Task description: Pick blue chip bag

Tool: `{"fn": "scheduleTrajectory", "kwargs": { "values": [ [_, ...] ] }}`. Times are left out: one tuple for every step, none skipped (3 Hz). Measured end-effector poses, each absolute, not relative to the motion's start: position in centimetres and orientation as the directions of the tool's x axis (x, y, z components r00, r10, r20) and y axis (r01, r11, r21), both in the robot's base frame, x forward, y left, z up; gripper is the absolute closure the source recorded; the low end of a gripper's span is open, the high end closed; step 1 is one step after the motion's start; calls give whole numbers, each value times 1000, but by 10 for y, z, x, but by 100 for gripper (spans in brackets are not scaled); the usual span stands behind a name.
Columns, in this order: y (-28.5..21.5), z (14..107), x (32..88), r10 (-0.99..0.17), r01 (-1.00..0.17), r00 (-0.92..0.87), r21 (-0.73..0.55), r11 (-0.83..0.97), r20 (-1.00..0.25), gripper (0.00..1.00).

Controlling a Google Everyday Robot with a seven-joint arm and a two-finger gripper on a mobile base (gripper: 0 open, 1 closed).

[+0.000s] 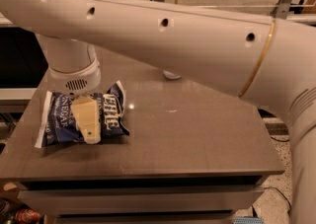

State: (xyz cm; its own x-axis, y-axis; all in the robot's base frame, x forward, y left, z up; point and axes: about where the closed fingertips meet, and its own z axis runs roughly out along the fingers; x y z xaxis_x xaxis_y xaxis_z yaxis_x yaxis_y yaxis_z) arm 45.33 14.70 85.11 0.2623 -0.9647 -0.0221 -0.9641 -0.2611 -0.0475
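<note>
Cream pincer (90,131) points down onto blue chip bag (112,115).

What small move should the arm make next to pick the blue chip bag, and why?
Probably a short, straight lift. The tool sits down across the middle of the blue chip bag, which lies on the table. A small rise would show whether the bag comes up with it.
</note>
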Motion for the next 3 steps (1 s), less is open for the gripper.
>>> {"fn": "scheduleTrajectory", "kwargs": {
  "values": [
    [144, 849, 457, -965, -964, 262, -42, -261, -17, 39],
    [143, 855, 461, -965, -964, 262, -53, -260, -21, 64],
    [142, 867, 466, -966, -964, 259, -72, -256, -27, 87]
  ]
}}
